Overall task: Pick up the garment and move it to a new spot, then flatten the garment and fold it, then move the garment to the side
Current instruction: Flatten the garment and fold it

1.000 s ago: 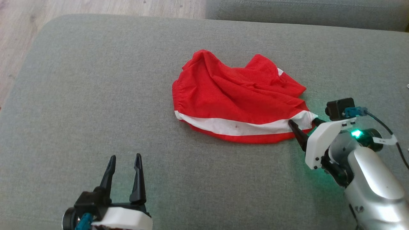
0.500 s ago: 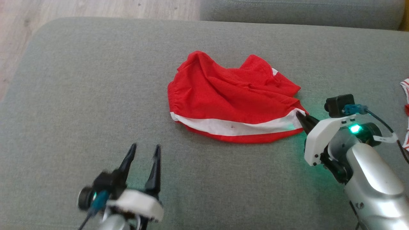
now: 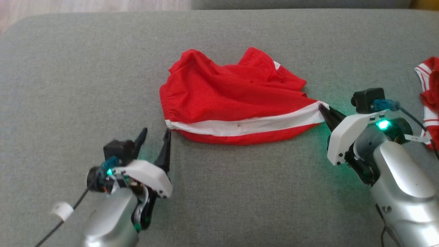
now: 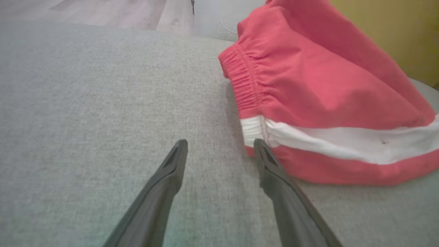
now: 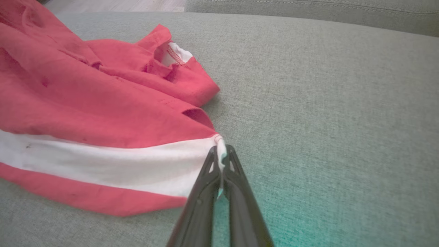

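Head view: the red garment [image 3: 233,99] with a white band [image 3: 247,125] lies crumpled on the cushion [image 3: 85,68]. The right gripper [image 3: 322,109] is pinched closed on the garment's right corner, at the band's end. The left gripper [image 3: 156,132] is spread wide and empty at the garment's left corner. A red-and-white cloth [image 3: 428,89] lies well right of the garment.

Left wrist view: the left gripper [image 4: 220,142] gapes over bare cushion [image 4: 85,103], one finger [image 4: 271,168] tipped just at the garment's [image 4: 308,85] band end.

Right wrist view: the right gripper [image 5: 222,151] clamps the garment's [image 5: 103,113] white edge between closed fingers.
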